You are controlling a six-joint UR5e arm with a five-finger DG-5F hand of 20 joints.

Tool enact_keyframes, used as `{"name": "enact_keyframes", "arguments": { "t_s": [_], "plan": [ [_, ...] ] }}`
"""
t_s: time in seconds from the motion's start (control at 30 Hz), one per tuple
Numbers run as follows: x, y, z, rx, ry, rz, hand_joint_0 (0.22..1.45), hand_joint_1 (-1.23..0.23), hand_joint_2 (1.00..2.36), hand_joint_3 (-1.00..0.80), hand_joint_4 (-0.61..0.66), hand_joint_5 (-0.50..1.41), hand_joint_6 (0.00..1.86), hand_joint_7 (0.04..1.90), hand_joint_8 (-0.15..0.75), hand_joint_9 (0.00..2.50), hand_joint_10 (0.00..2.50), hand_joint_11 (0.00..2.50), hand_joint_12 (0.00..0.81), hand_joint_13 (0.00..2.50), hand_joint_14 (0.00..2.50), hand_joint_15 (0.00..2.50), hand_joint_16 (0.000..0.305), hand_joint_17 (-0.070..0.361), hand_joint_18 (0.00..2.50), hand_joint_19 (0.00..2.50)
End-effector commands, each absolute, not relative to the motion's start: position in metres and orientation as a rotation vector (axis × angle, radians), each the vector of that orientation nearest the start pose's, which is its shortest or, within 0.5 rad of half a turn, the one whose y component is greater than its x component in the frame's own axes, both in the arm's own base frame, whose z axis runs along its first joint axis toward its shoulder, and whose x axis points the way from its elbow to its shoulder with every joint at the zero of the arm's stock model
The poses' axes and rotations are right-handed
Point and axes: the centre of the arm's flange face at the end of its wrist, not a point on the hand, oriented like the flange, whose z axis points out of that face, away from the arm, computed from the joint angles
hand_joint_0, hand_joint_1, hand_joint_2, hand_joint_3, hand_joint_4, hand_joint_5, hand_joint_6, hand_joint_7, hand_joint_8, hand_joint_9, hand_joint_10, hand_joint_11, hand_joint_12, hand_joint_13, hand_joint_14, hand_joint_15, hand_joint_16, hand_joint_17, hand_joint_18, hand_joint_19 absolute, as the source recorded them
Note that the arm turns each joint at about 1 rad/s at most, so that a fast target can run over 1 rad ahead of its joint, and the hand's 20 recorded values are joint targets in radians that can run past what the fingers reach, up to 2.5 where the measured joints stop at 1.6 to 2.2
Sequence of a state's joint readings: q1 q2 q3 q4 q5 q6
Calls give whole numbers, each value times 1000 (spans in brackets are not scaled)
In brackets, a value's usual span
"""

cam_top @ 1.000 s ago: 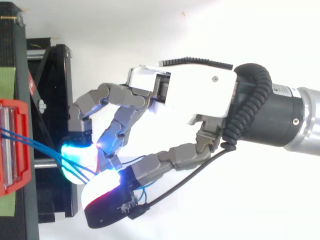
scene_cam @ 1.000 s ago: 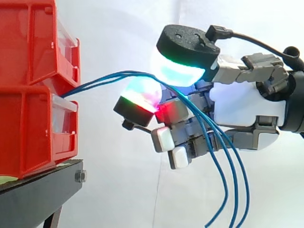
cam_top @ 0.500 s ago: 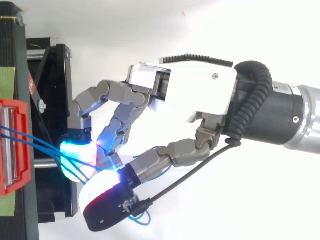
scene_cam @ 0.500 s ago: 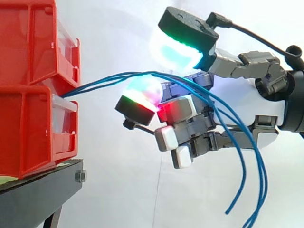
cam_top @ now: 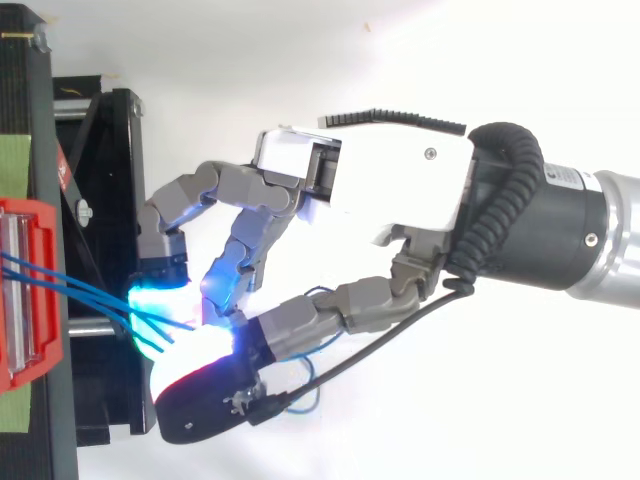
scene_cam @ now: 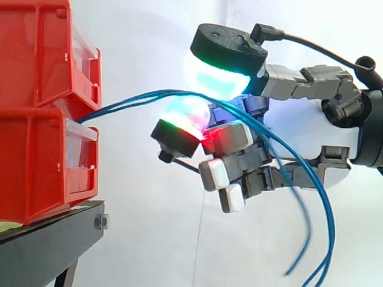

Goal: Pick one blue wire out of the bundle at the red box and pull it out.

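Stacked red boxes (scene_cam: 36, 149) stand at the left on a black stand (scene_cam: 54, 239). Three blue wires (scene_cam: 131, 100) leave the gap between the boxes and run right to my hand (scene_cam: 305, 131). They pass between the thumb's green-cyan pad (scene_cam: 218, 75) above and a curled finger's glowing pad (scene_cam: 185, 116) below, which close on them. Past the fingers the wires drape down and their free ends hang at the lower right (scene_cam: 326, 233). From above, the blue wires (cam_top: 90, 295) stretch from the red box (cam_top: 25, 300) to the glowing pads of the hand (cam_top: 380, 190).
A black frame (cam_top: 110, 200) lies under the fingers in the top view. A white curtain is the backdrop behind the hand. The arm comes in from the right edge.
The thumb, lifted off half a second ago, has come back down onto the wires. The hanging wire ends have swung further right.
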State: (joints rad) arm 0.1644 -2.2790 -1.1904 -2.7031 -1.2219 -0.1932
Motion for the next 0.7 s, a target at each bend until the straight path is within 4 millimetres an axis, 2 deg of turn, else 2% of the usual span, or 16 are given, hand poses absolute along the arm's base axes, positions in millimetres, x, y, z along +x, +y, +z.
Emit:
{"name": "enact_keyframes", "arguments": {
  "t_s": [0.0, 0.1, 0.17, 0.43, 0.67],
  "plan": [
    [769, -42, 270, 1113, 1075, 988, 639, -904, 1020, -225, 195, -181, 903, 1108, 449, 1118, 18, 1167, 495, 1132, 17, 667, 63, 143, 1050, 611],
    [769, -42, 270, 1113, 1075, 988, 680, -944, 1023, -197, 290, -196, 912, 1094, 446, 1065, 15, 1161, 493, 1111, 18, 669, 63, 143, 1040, 592],
    [769, -42, 270, 1113, 1075, 988, 693, -948, 1022, -197, 304, -205, 913, 1055, 443, 1033, 16, 1148, 490, 1099, 19, 657, 64, 143, 1039, 583],
    [769, -42, 270, 1112, 1074, 989, 739, -995, 1012, -350, 326, -229, 913, 1025, 437, 938, 15, 1151, 485, 1051, 19, 656, 64, 144, 1027, 559],
    [769, -43, 270, 1110, 1076, 991, 707, -1023, 1000, -495, 327, -231, 910, 1007, 441, 936, 15, 1160, 486, 1044, 19, 655, 64, 144, 1020, 562]
  ]
}}
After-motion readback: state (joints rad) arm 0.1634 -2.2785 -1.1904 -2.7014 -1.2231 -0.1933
